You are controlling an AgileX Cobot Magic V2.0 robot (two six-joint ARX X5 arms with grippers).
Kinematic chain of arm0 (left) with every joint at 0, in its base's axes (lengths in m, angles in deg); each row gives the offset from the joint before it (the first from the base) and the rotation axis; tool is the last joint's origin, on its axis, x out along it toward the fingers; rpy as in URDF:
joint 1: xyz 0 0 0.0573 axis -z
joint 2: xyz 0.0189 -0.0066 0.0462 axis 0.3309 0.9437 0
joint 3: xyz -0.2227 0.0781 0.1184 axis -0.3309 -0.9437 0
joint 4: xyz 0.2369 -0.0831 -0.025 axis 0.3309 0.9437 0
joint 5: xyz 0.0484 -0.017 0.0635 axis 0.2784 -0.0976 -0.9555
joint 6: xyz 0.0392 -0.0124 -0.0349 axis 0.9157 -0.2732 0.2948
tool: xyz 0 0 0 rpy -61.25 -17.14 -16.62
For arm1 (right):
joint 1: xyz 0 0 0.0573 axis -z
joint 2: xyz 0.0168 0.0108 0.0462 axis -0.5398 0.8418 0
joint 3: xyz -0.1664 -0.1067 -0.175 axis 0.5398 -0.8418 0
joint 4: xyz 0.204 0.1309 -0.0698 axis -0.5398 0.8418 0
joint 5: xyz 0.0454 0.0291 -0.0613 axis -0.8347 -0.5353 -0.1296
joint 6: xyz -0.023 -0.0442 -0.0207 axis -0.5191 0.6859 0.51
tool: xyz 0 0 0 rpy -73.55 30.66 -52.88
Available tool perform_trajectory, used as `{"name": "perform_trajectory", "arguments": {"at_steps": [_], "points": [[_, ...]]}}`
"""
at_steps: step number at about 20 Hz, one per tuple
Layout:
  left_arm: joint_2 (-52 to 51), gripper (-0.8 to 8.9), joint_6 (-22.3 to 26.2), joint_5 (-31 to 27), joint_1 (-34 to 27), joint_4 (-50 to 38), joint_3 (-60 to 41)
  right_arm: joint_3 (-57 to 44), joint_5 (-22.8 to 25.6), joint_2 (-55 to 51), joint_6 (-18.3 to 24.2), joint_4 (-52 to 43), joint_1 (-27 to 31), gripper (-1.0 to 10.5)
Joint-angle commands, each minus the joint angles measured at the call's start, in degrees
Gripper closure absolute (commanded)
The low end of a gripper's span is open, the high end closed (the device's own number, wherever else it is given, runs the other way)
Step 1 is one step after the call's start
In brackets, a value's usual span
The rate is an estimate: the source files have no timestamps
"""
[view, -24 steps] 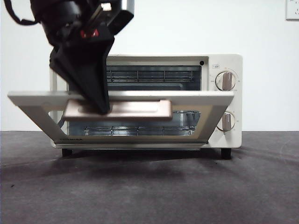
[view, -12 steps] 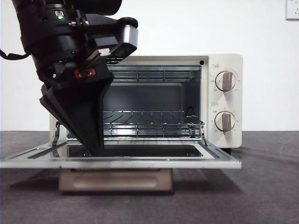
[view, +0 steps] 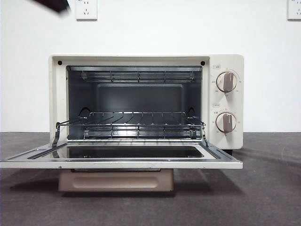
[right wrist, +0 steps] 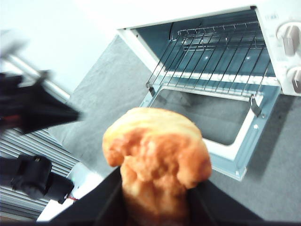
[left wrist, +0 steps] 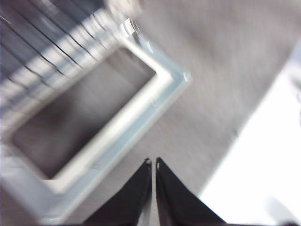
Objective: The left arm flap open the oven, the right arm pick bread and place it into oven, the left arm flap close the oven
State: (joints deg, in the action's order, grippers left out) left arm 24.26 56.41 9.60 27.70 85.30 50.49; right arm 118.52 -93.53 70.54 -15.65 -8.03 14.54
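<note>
In the right wrist view the right hand [right wrist: 157, 207] fills the lower centre of the frame, its black jaws clamped around the small lumpy golden-orange bread [right wrist: 157, 155], carried in the air above the dark grey surface [right wrist: 291, 179]. Beyond it, in the upper right of that frame, stands the cream-white boxy toaster oven [right wrist: 188, 12] with its glass door [right wrist: 207, 113] dropped flat and the wire rack [right wrist: 211, 52] bare. In the front view the door [view: 122, 164] lies level across the lower frame, the beige bar handle [view: 115, 180] beneath it, the rack [view: 136, 125] mid-frame behind.

The placing step seems at hand: the loaf should travel in over the door's front edge, high enough to clear it, and settle mid-rack before the jaws let go.

The left hand [left wrist: 153, 165], jaws nearly together and holding nothing, sits off the door's corner, showing as a black tip [view: 54, 4] at the front view's upper left.
</note>
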Motion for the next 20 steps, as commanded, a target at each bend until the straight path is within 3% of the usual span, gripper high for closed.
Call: {"name": "perform_trajectory", "arguments": {"at_steps": [1,4,11,20], "points": [[-5.4,7.97,-1.9,-5.7,0.6,0.9,0.7,0.5,-0.1,5.1,-1.3,-4.0,-1.8,8.2],[-11.5,7.96,-3.2,-9.0,0.6,2.8,0.7,0.5,1.0,12.3,-2.0,-10.5,-5.3,8.2],[-18.6,7.96,-5.0,-11.3,0.6,6.4,0.7,0.5,11.5,27.3,-5.4,-24.6,-14.7,8.2],[-22.3,7.96,-6.6,-12.7,0.6,9.2,0.7,0.5,21.2,42.1,-9.2,-41.2,-19.6,8.2]]}}
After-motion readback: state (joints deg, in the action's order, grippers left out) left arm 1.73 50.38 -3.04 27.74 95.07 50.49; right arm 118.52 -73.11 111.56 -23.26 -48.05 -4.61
